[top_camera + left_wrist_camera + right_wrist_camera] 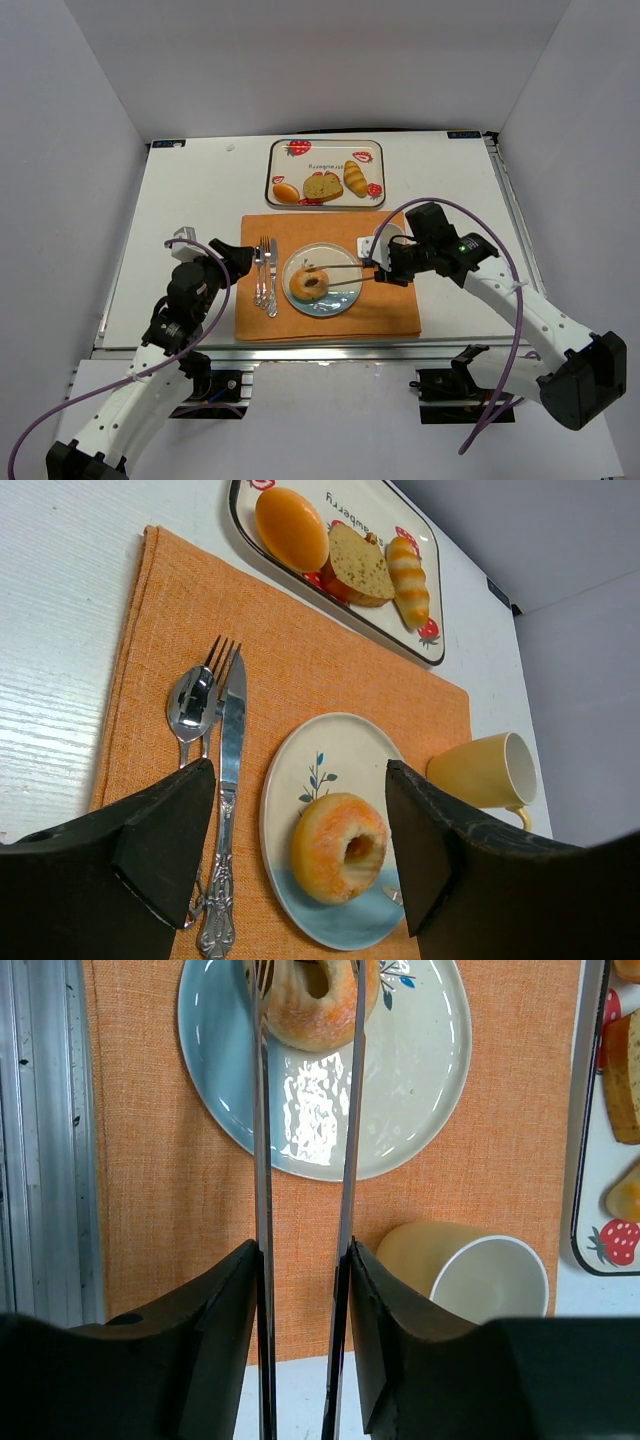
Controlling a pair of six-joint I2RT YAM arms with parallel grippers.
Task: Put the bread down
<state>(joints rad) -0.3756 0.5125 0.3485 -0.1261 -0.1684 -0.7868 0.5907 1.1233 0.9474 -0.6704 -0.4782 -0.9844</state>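
The plate [343, 292] is hemmed by cutlery [266, 276] on the left, by a cup [468, 1272] and the right end effector's [305, 1260] tongs [261, 1160] on the right; open desk [180, 200] is left beyond the placemat [390, 310].

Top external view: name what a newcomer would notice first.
The golden bagel sits on the blue-and-cream plate at the centre of the orange placemat, flanked by long metal tongs held in the right gripper. Farther back, a strawberry-printed tray holds a bread slice between a bun and a striped roll.
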